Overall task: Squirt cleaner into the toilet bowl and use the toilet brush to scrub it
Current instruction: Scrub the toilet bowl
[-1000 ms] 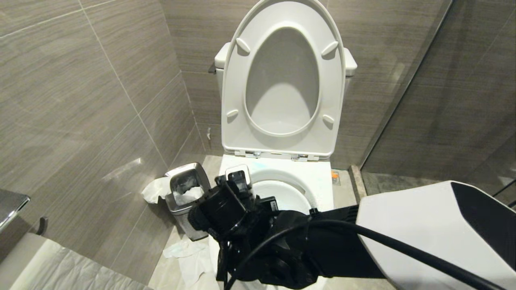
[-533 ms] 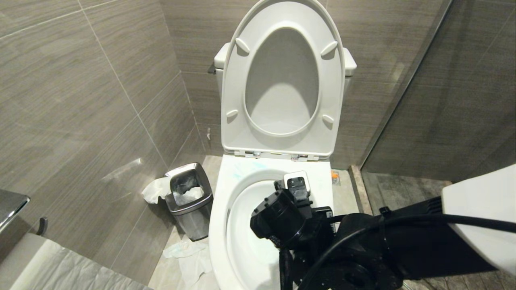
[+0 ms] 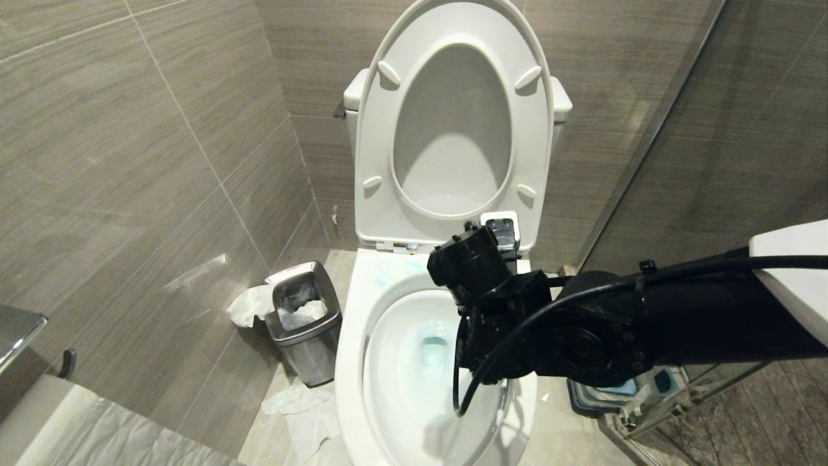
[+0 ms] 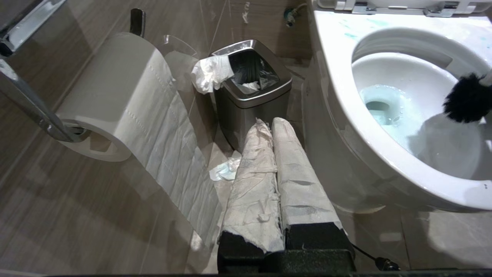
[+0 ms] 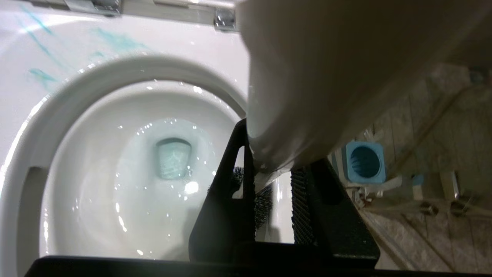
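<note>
Right gripper (image 5: 275, 184) hanging over the right side of the toilet bowl (image 3: 352, 336), black jaws pinching the whitish handle of the toilet brush (image 5: 292, 96), handle filling the space between them and running up close past the wrist camera. Black bristle head (image 4: 467, 98) held above the water at the bowl's right inner wall, not clearly touching the ceramic. Pale turquoise cleaner (image 5: 173, 159) tinting the water in the drain, plus thin smears (image 5: 115, 40) on the far rim just in front of the chrome hinges. Seat and lid (image 3: 453, 129) standing upright against the tank. Blue-topped brush holder (image 5: 365, 161) on the floor to the right of the bowl, beside a glass partition's metal frame. Left gripper (image 4: 275, 127) parked low to the left of the bowl, paper-wrapped fingers pressed together and holding nothing, pointing toward the steel waste bin (image 4: 251, 90) stuffed with tissue. Toilet paper roll (image 4: 115, 100) on the left wall, tail hanging down. Crumpled paper (image 3: 297, 404) on the floor near the bin
</note>
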